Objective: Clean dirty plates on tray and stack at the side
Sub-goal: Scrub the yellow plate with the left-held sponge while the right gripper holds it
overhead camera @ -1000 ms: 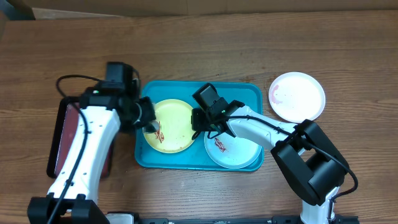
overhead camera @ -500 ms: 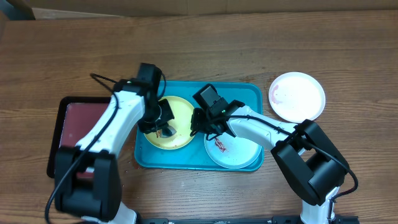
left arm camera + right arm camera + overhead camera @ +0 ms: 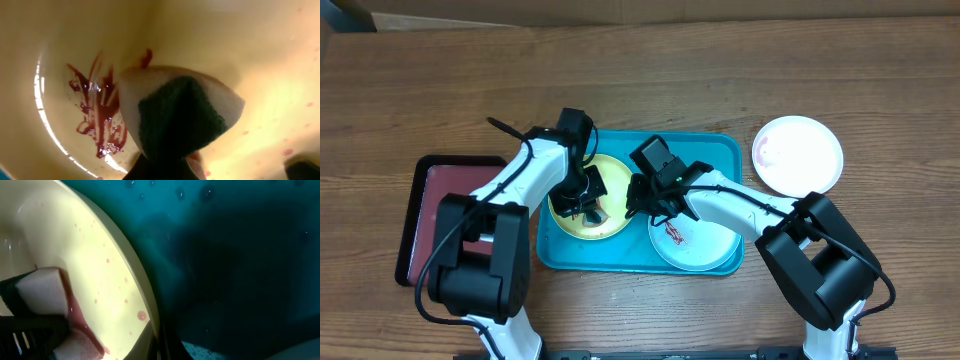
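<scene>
Left gripper [image 3: 582, 203]: clamped on a white-and-green sponge [image 3: 175, 115], on your round yellow-green plate [image 3: 612, 178].
Right gripper [image 3: 636, 204]: at that plate's right rim; jaws, you cannot tell.
Room: bare teal-blue plastic tray [image 3: 715, 150], far side.

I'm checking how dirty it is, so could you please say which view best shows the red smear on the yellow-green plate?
Left wrist: the red smear is large and clear beside the sponge. Overhead, the left arm covers that part of the yellow-green plate. Right wrist shows only pink droplets near the rim and a red streak beside the sponge.
</scene>
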Available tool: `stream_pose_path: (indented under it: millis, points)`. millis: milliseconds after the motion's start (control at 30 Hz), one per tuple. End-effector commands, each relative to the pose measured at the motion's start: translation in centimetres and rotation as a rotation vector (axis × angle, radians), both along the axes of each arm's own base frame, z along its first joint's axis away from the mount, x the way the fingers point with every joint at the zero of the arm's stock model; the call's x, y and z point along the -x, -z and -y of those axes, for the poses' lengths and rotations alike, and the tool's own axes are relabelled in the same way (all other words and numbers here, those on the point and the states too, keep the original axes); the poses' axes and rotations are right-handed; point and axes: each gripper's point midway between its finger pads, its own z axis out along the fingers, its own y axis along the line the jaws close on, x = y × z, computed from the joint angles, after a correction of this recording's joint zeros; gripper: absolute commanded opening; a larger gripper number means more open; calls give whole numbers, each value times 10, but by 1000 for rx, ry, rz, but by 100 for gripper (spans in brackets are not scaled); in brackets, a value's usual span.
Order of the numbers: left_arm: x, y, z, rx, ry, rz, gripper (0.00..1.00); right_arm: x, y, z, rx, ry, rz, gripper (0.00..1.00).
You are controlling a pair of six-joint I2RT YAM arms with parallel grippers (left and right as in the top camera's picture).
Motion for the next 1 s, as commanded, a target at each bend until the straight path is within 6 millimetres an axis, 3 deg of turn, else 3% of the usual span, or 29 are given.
stream_pose_path:
  millis: [0, 167, 333, 467, 667, 833, 967]
  points:
    - [7, 15, -64, -366, 46, -34, 4, 1, 8, 8, 44, 10, -1, 4]
    - [1, -9, -97, -567, 68, -29, 4, -2, 10, 14, 82, -3, 24, 4]
    - [-20, -40, -99, -601, 54, 9, 4, -2, 11, 15, 88, 0, 26, 4]
    - [-41, -55, -73, -455, 49, 54, 4, -3, 10, 15, 86, 0, 28, 4]
    - [-61, -51, 15, 52, 182, 119, 4, -3, 10, 15, 85, 0, 29, 4]
    - [-62, -41, 36, 150, 194, 136, 4, -3, 10, 14, 84, 1, 31, 4]
    - [-52, -23, 37, 145, 201, 123, 4, -4, 10, 14, 83, 1, 32, 4]
